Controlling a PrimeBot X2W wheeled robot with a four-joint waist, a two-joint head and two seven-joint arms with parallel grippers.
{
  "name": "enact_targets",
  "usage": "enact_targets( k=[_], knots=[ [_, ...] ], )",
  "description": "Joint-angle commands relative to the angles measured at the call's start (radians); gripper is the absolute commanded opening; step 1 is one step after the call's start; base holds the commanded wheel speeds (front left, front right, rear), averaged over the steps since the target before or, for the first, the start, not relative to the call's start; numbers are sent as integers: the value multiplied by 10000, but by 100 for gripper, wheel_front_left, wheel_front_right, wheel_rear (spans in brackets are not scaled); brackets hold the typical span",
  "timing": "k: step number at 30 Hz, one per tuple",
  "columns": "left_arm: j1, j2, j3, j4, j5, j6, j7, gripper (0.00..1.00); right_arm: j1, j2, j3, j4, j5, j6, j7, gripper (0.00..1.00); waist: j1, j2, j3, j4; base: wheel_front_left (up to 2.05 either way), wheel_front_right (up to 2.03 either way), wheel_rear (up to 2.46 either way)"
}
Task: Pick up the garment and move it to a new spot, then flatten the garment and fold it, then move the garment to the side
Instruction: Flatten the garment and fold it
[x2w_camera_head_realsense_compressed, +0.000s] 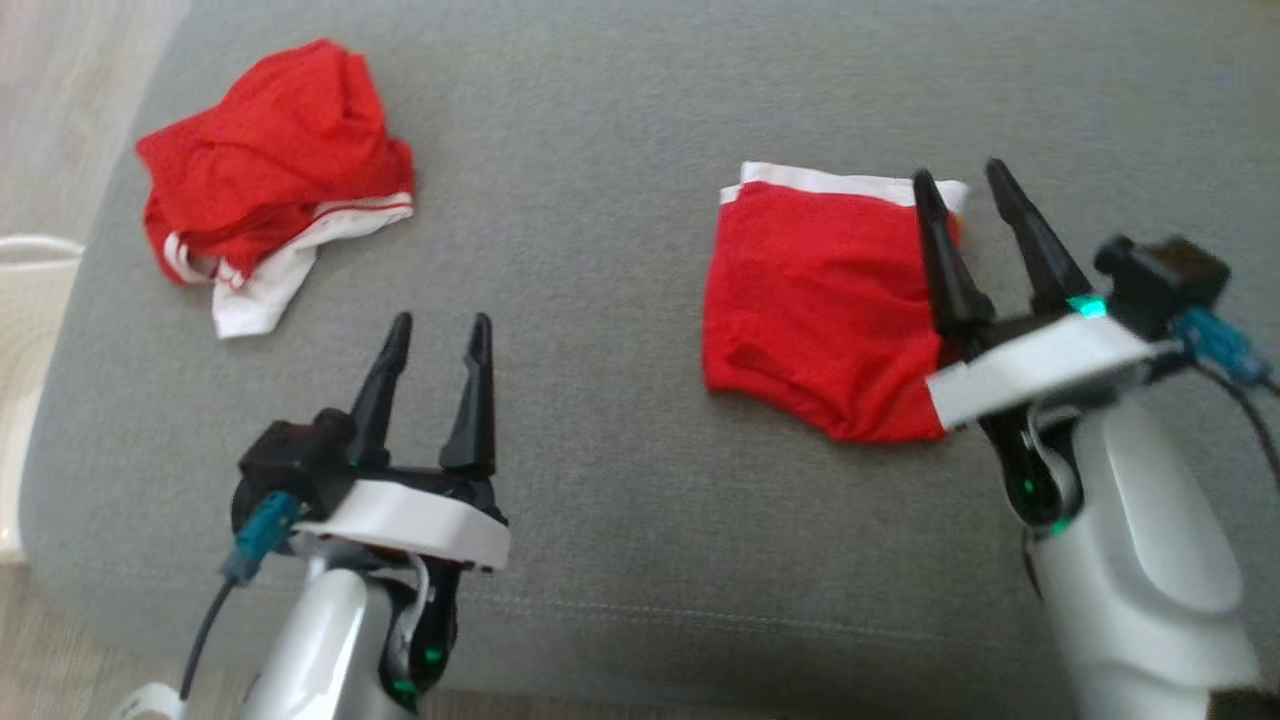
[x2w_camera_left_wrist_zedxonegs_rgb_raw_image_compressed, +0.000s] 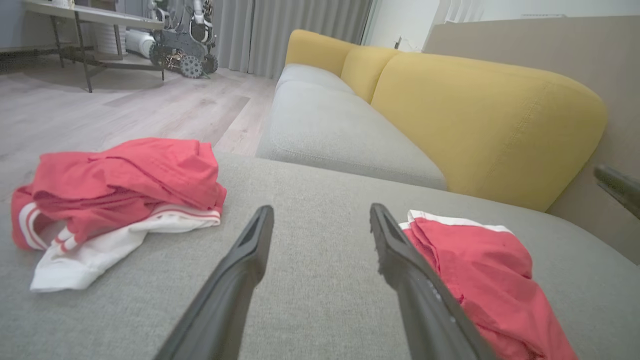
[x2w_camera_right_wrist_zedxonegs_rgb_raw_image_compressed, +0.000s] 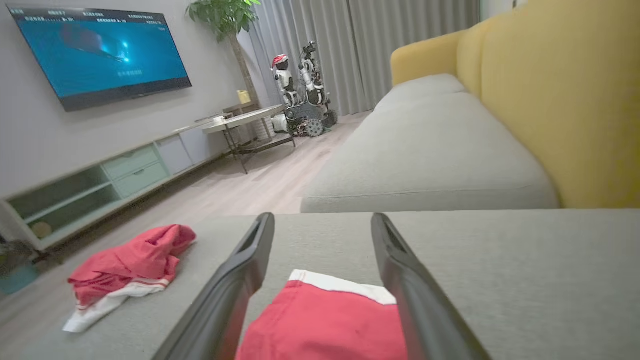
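A folded red garment (x2w_camera_head_realsense_compressed: 815, 320) with a white band lies flat on the grey cushion (x2w_camera_head_realsense_compressed: 600, 420) at the right; it also shows in the left wrist view as the folded garment (x2w_camera_left_wrist_zedxonegs_rgb_raw_image_compressed: 480, 270) and in the right wrist view as the folded garment (x2w_camera_right_wrist_zedxonegs_rgb_raw_image_compressed: 330, 320). My right gripper (x2w_camera_head_realsense_compressed: 962, 183) hovers open over its right edge, nothing between the fingers; that gripper (x2w_camera_right_wrist_zedxonegs_rgb_raw_image_compressed: 322, 217) looks past the white band. A crumpled red and white garment (x2w_camera_head_realsense_compressed: 270, 170) sits at the far left, also seen as the crumpled garment (x2w_camera_left_wrist_zedxonegs_rgb_raw_image_compressed: 115, 195) and the crumpled garment (x2w_camera_right_wrist_zedxonegs_rgb_raw_image_compressed: 125, 265). My left gripper (x2w_camera_head_realsense_compressed: 440, 325) is open and empty between the two garments; its fingertips (x2w_camera_left_wrist_zedxonegs_rgb_raw_image_compressed: 265, 215) point across bare cushion.
The cushion's front edge (x2w_camera_head_realsense_compressed: 600, 690) runs along the bottom, with wooden floor (x2w_camera_head_realsense_compressed: 60, 640) at the lower left. A yellow sofa back (x2w_camera_left_wrist_zedxonegs_rgb_raw_image_compressed: 480, 120) rises behind the seats. A side table (x2w_camera_right_wrist_zedxonegs_rgb_raw_image_compressed: 245, 120), a wheeled robot (x2w_camera_right_wrist_zedxonegs_rgb_raw_image_compressed: 305, 100) and a low cabinet (x2w_camera_right_wrist_zedxonegs_rgb_raw_image_compressed: 100, 180) stand across the floor.
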Motion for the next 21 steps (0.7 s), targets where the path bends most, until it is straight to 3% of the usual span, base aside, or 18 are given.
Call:
enact_targets(
  k=[1, 10, 21],
  knots=[
    [-136, 47, 462, -380, 143, -27, -120, 100, 319, 14, 97, -524, -400, 48, -147, 100, 0, 0, -162, -212, 0, 0, 0],
    [49, 47, 945, -663, 118, -147, -120, 100, 1940, 258, -1368, -1989, -2069, 48, -966, 100, 0, 0, -366, -783, 0, 0, 0],
    [455, 47, 607, -506, 183, -189, -120, 100, 2867, 799, -1761, -2073, -2853, 48, -1473, 100, 0, 0, -436, -961, 0, 0, 0]
  ],
)
